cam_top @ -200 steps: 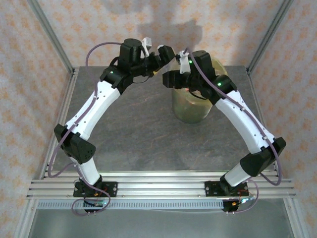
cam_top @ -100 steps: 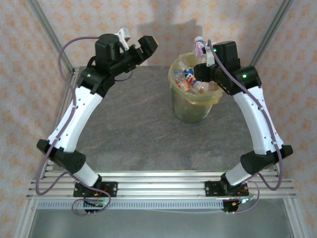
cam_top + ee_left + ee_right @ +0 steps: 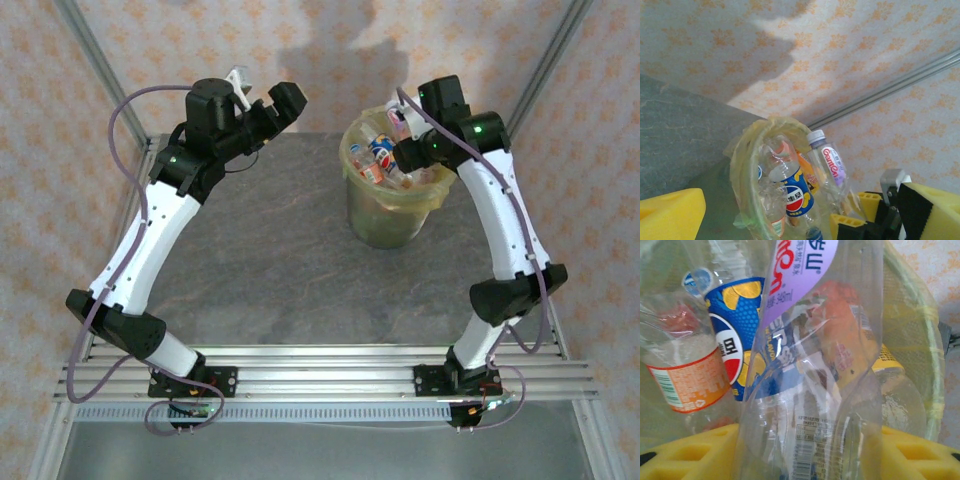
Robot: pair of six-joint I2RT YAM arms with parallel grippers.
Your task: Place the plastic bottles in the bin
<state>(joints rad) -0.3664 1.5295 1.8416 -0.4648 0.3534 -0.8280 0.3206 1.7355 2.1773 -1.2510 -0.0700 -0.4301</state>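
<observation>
The grey table (image 3: 280, 240) lies below both sets of fingers. On it stands the bin (image 3: 385, 220), lined with a yellow-green bag. It is directly beneath the right gripper (image 3: 402, 130) and well off to the side of the left gripper (image 3: 272, 110).

The left gripper hangs in the air above the table, its fingers spread wide with nothing between them. In its wrist view one yellow finger (image 3: 670, 215) sits low in the corner, and the bin's rim curves beyond the fingertips.

The right gripper reaches in over the bin's rim. In its wrist view the yellow pads (image 3: 685, 455) stand on either side of a clear bottle with a purple label (image 3: 810, 365), which rises upright from between them. Whether the pads press on it or stand just clear of it cannot be told.

The other plastic bottles lie inside the bin, beyond the right fingertips. A bottle with a blue label (image 3: 735, 335) is just beside the purple-labelled one. A bottle with an orange-and-white label (image 3: 682, 375) lies further out on that same side. An orange-tinted bottle (image 3: 847, 340) shows through the clear plastic, behind the bottle between the pads.
</observation>
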